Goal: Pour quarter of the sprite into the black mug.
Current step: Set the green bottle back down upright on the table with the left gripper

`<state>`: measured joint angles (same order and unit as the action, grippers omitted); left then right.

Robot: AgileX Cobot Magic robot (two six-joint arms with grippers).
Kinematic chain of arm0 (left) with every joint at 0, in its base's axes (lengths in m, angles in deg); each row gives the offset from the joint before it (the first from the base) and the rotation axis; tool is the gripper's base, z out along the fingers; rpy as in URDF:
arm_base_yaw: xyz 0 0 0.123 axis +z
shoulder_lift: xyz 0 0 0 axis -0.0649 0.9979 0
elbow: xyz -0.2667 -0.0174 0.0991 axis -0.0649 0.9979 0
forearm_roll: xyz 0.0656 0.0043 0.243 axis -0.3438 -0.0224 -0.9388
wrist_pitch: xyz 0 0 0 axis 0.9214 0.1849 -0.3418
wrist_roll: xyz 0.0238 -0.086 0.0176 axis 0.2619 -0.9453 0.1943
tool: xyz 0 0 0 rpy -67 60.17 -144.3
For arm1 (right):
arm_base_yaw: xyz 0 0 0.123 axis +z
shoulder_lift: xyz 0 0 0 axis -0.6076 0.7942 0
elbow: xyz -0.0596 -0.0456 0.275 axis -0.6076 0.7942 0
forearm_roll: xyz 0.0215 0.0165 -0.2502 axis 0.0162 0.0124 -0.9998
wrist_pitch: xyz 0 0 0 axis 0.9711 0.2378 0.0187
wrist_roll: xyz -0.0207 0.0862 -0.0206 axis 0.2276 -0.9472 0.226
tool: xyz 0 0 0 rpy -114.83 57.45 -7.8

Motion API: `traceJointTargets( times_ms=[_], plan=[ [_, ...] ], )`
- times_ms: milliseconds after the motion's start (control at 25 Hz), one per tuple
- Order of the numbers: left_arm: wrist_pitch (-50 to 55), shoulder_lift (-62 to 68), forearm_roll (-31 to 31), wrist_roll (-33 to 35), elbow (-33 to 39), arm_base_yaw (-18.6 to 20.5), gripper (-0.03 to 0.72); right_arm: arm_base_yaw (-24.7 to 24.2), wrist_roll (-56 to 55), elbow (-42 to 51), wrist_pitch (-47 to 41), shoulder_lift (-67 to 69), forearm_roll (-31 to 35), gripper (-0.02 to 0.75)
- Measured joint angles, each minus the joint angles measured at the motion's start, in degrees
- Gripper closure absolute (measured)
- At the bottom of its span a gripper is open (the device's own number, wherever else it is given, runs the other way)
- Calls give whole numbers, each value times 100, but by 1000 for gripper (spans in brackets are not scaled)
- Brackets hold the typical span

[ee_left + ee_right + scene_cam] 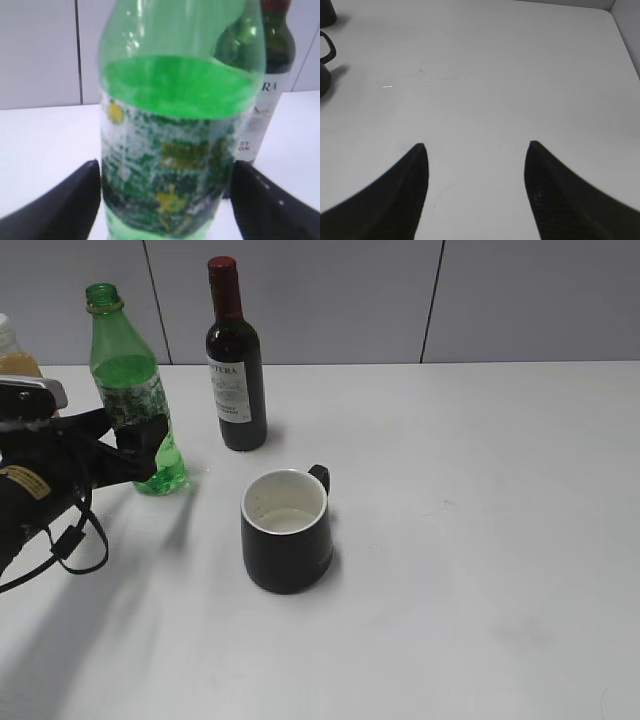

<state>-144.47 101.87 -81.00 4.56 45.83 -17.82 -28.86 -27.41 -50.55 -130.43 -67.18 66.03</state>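
A: Nearest the lens in the left wrist view: the sprite, filling the frame between the fingers of the left gripper. Jaws spread wide around the label band; contact cannot be confirmed, though the gaps look very slim.

B: Step in hand is judged as the grasp, or the release after a pour. A pale film or a little liquid is seen in the black mug, so which of the two cannot be told.

A: Bottle stands upright on the table, capped, liquid level above the label. Mug sits right of it, nearer the camera, well apart, handle turned to the back right.

B: If the pour is pending: jaws to be closed on the label band, bottle lifted, carried over the rim, tilted slowly. The wine bottle just behind the path must be cleared.

A: Right gripper is seen parted, nothing between the jaws, over bare table right of the mug.
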Motion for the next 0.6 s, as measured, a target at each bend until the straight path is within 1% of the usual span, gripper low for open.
traceJointTargets(
  times_ms=[360, 600],
  plan=[
    [-6, -477, 196, 48, 761, 0, 71, 0, 0, 0, 0, 0, 0, 274],
    [175, -1349, 388, 387, 987, 0, 75, 0, 0, 0, 0, 0, 0, 274]
  ],
)
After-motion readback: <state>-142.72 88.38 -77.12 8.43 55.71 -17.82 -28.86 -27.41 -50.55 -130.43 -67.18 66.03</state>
